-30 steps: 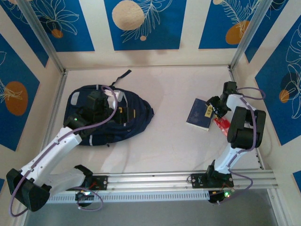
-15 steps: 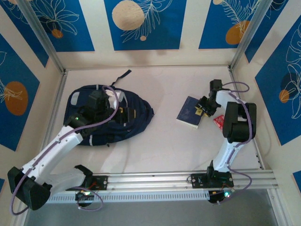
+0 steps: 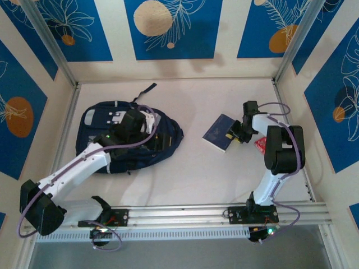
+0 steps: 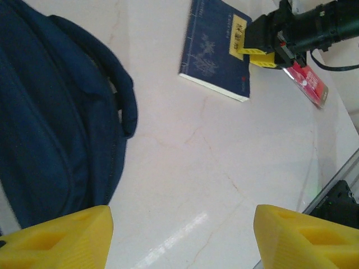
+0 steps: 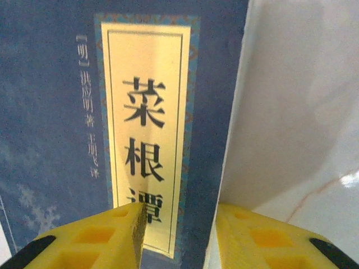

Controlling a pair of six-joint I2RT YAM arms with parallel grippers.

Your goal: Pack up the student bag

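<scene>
The large navy-blue fabric student bag with pale reflective stripes lies flat on the left half of the pale marble-look counter, with its dark carry loop pointing to the back wall. I think it lies so because its opening must face up and toward the middle, where things can be slid in. The left gripper hangs over the right part of the bag; in the left wrist view its yellow fingertips stand wide apart with nothing between them, so it is open and empty, probably ready to take the fabric and hold the mouth of the bag. The thin dark-blue paperback book with a cream title label lies well apart from the bag, on the right half, and a small red flat packet lies just beside the right arm. The right gripper has its jaws narrow around the book's edge, one finger touching the label; whether it really clamps the book I cannot tell
</scene>
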